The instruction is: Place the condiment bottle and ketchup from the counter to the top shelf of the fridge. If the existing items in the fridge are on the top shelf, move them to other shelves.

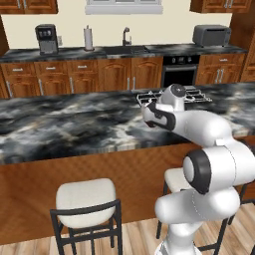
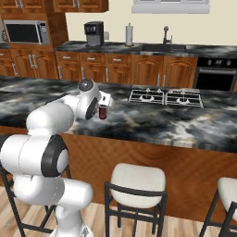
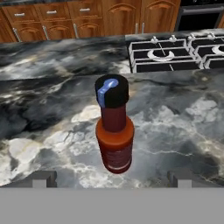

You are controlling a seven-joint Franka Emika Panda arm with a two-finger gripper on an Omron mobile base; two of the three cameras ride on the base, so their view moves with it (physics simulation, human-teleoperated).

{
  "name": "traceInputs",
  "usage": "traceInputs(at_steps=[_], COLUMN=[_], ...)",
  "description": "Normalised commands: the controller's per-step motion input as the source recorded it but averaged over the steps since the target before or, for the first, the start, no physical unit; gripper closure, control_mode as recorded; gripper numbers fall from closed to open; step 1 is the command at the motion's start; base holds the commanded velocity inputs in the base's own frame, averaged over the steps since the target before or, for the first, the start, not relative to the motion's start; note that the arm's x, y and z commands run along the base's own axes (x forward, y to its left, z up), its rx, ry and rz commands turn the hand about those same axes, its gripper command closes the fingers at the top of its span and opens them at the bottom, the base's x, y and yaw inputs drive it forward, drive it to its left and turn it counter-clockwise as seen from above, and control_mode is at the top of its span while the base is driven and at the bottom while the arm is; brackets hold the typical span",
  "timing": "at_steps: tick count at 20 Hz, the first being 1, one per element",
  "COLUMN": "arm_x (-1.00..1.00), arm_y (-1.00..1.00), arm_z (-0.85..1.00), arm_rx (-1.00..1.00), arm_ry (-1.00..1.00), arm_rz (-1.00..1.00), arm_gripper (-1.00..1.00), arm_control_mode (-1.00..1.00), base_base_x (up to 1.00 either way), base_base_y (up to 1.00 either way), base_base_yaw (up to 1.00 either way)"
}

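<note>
Slim red condiment bottle with black cap [image 3: 114,131] stands centre frame on the black marbled counter [image 3: 52,109] — gripper [image 3: 111,178] wide open below it; cooktop grates [image 3: 170,53] upper right.

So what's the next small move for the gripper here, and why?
Probably ease the gripper forward and down around the condiment bottle, then close. In the hand view the bottle stands upright on the counter, centred between the open fingertips but beyond them, so nothing is gripped yet. The right base view shows the bottle just past the hand.
</note>
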Motion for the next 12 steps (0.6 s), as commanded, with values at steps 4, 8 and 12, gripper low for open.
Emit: traceInputs(at_steps=[4, 8, 12], arm_x=[0.25, 0.24, 0.22], arm_y=[0.0, 0.0, 0.0], arm_z=[-0.02, -0.03, -0.05], arm_rx=[0.0, 0.0, 0.0], arm_ry=[0.0, 0.0, 0.0], arm_rz=[0.0, 0.0, 0.0], arm_gripper=[-1.0, -1.0, -1.0], arm_control_mode=[-1.0, -1.0, -1.0], base_base_x=[0.0, 0.0, 0.0], base_base_y=[0.0, 0.0, 0.0], base_base_yaw=[0.0, 0.0, 0.0])
